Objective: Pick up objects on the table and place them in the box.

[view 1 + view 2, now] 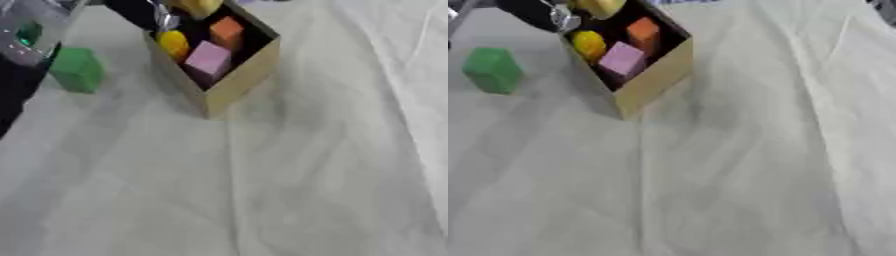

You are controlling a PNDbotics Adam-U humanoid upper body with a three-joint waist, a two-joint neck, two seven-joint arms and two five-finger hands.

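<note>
Green block (490, 69) sits on the cloth-covered surface (262, 190), outside the box (236, 82). It looks like a rigid, light, matte block, so probably not slippery; best taken across two opposite flat faces. One robot hand (553, 15) shows above the box's far corner; its fingers are blurred and I cannot tell their spread or load. The block lies to its left and nearer the camera, well apart. The box already holds pink, orange and yellow pieces.

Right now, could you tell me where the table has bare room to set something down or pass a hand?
The white cloth is bare across the whole near half and to the right of the box. Left of the box, a narrow strip lies between it and the green block. It is crowded inside the box: a pink block, an orange block and a yellow piece.
</note>
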